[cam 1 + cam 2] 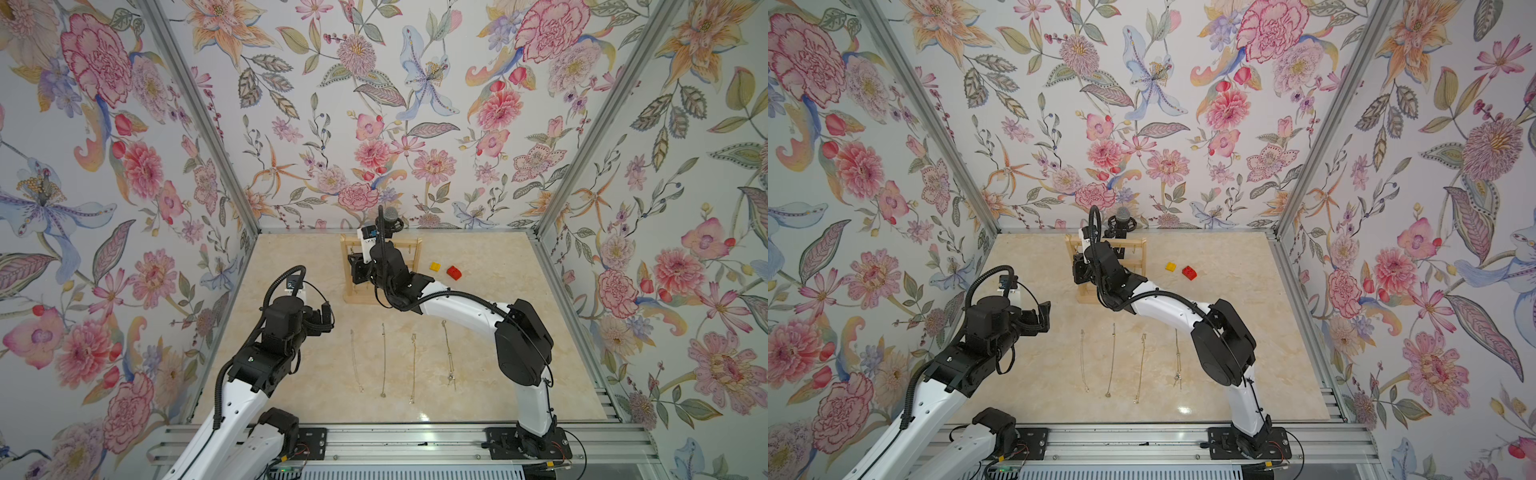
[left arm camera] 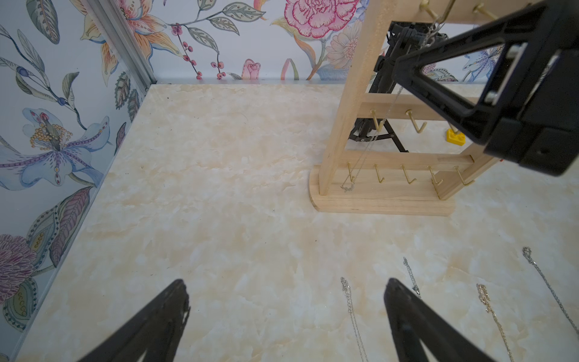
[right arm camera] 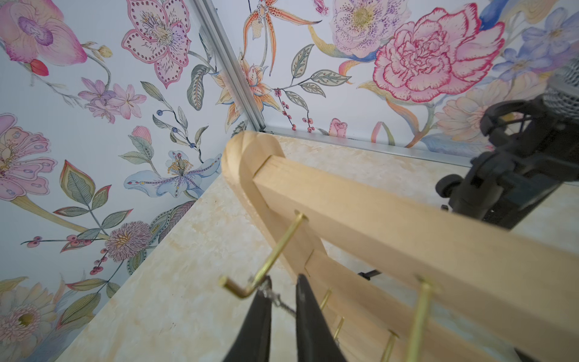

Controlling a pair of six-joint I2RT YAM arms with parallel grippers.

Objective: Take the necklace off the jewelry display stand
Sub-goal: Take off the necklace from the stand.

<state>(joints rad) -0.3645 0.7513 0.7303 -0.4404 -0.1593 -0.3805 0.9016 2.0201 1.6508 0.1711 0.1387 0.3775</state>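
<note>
My right hand (image 3: 283, 279) is nearer, at the top rail of the pale wooden jewelry display stand (image 3: 376, 213), fingers (image 3: 308, 316) a narrow gap apart either side of the thin silver chain necklace (image 3: 283, 307), just under its brass L-shaped hook (image 3: 269, 260). My left hand (image 2: 285, 280), spread wide, hovers well apart. Only the left wrist view shows the chain hanging down to the base (image 2: 382, 203).

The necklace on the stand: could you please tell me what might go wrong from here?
The right gripper brackets the necklace right at its hook; a thin chain may slip out. Lower down it hangs past lower hooks, so lifting may snag it and tip the stand.
</note>
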